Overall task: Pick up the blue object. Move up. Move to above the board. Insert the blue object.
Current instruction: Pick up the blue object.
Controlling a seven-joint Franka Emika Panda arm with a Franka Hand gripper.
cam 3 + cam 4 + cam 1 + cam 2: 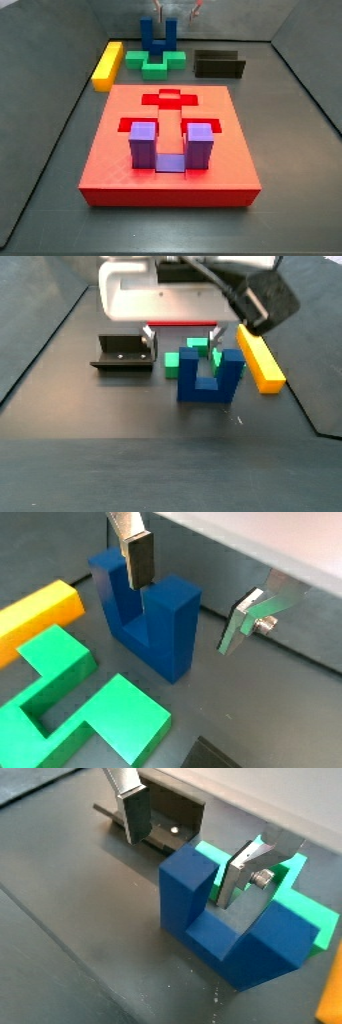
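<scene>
The blue object [147,622] is a navy U-shaped block that stands on the dark floor with its prongs up. It also shows in the other wrist view [221,928] and in both side views [158,35] [210,378]. My gripper [185,612] is open and low over it, also seen in the other wrist view [182,868]. One finger [135,557] is above the slot and the other finger [246,620] is outside, so one prong stands below, between them with a gap showing. The red board [167,165] lies apart from it, with a purple U-block [166,146] set in it.
A green block [60,697] [163,63] lies right beside the blue object. A yellow bar [107,62] [261,358] lies past it. The fixture [171,823] [219,64] stands on the floor on the other side. A grey wall [267,542] is close behind.
</scene>
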